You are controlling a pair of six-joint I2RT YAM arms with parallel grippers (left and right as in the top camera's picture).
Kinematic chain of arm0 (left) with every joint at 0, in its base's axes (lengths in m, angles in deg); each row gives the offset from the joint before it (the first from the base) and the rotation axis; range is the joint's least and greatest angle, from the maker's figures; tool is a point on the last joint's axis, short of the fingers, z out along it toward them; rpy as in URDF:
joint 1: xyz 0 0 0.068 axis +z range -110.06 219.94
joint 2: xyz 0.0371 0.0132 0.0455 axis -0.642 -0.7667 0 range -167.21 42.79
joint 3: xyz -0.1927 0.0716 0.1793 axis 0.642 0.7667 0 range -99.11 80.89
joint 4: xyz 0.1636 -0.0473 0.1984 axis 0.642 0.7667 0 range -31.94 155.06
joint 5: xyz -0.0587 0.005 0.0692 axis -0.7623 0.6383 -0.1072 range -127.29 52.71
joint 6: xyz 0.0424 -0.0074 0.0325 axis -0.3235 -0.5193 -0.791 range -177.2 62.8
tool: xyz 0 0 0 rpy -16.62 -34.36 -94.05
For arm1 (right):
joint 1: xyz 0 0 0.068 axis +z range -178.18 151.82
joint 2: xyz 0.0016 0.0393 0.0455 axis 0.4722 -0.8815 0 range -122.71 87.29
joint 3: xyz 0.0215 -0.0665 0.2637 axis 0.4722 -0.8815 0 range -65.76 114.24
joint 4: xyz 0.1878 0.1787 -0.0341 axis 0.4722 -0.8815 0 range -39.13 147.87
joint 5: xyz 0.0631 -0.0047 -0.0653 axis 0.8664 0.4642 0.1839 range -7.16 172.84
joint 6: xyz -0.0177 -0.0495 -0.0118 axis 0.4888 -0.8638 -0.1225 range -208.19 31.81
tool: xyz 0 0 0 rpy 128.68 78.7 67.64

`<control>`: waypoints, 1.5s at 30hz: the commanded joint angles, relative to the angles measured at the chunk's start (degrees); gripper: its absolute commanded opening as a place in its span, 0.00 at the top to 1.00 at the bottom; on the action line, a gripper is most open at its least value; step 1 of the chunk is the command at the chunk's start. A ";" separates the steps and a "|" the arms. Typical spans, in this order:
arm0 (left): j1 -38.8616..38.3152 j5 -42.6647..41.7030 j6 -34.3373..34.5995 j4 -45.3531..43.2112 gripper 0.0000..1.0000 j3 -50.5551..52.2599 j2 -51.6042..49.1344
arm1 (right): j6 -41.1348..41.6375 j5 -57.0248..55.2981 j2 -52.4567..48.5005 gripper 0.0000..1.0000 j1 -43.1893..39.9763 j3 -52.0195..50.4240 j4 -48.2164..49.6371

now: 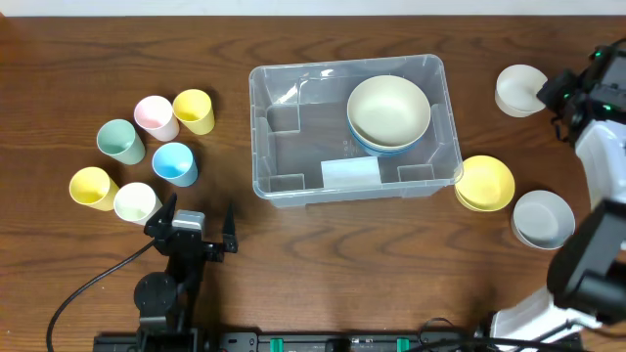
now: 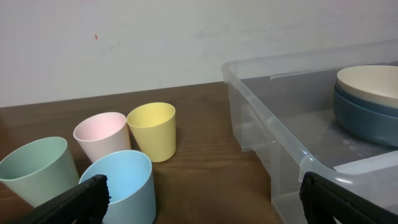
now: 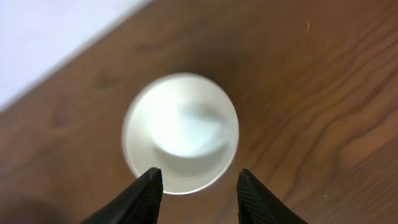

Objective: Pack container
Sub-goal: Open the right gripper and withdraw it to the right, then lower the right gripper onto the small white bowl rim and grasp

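The clear plastic container (image 1: 284, 181) sits mid-table and holds a cream bowl (image 1: 388, 110) stacked on a blue bowl (image 1: 375, 149); its near corner shows in the left wrist view (image 2: 267, 121). My right gripper (image 1: 550, 93) is open above a white bowl (image 1: 518, 90), whose rim lies between the fingertips in the right wrist view (image 3: 181, 132). My left gripper (image 1: 196, 230) is open and empty near the front edge, in front of the cups. A yellow bowl (image 1: 485, 183) and a grey bowl (image 1: 543, 218) stand right of the container.
Several cups stand left of the container: pink (image 1: 155, 116), yellow (image 1: 195, 110), green (image 1: 120, 142), blue (image 1: 175, 163), another yellow (image 1: 93, 188), cream (image 1: 135, 203). The left wrist view shows the blue (image 2: 121, 183), pink (image 2: 102, 135), yellow (image 2: 153, 129) and green (image 2: 34, 168) cups.
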 commanded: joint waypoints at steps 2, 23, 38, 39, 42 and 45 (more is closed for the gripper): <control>0.31 -0.66 -0.35 1.86 0.02 1.09 0.35 | 1.05 -0.81 -5.44 0.60 -0.81 0.46 0.17; 0.31 -0.66 -0.35 1.86 0.02 1.09 0.33 | 2.34 2.73 -12.00 0.61 -3.85 0.46 6.99; 0.31 -0.66 -0.35 1.84 0.02 1.09 0.35 | 2.49 3.69 -13.88 0.63 -2.97 0.46 10.67; 0.31 -0.66 -0.35 1.84 0.02 1.09 0.33 | 2.47 3.69 -13.90 0.66 -2.91 0.46 10.49; 0.31 -0.66 -0.35 1.84 0.02 1.09 0.33 | 2.29 3.50 -14.01 0.73 -2.60 0.46 9.92; 0.31 -0.66 -0.35 1.84 0.02 1.09 0.35 | 2.29 3.52 -14.01 0.79 -2.32 0.46 9.53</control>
